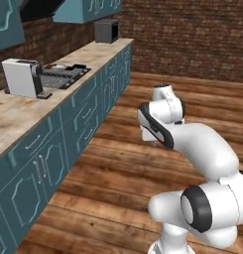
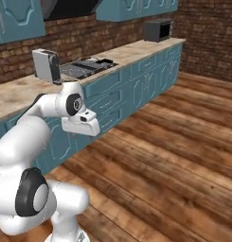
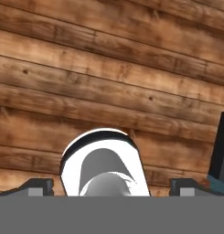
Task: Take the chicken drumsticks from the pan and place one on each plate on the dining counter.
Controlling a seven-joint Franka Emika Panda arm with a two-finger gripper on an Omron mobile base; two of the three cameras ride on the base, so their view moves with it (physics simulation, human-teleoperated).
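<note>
Wide-open, empty tool (image 3: 111, 185) faces plank floor (image 3: 109, 82); base views add the stovetop (image 1: 66, 75).

The floor (image 3: 109, 77) is warm brown wood planking with darker grain streaks and dark seams. The worktop (image 1: 24, 106) is beige marble with brown blotches, over teal panelled cabinets (image 2: 136, 85) with pale handles. Behind it runs a red-brown brick wall (image 2: 202, 38). On the worktop, at ten o'clock in the left base view, stand a white-and-dark-grey appliance (image 1: 23, 77), a black stovetop (image 1: 63, 75), and a dark grey microwave (image 1: 106, 31) farther along.
</note>
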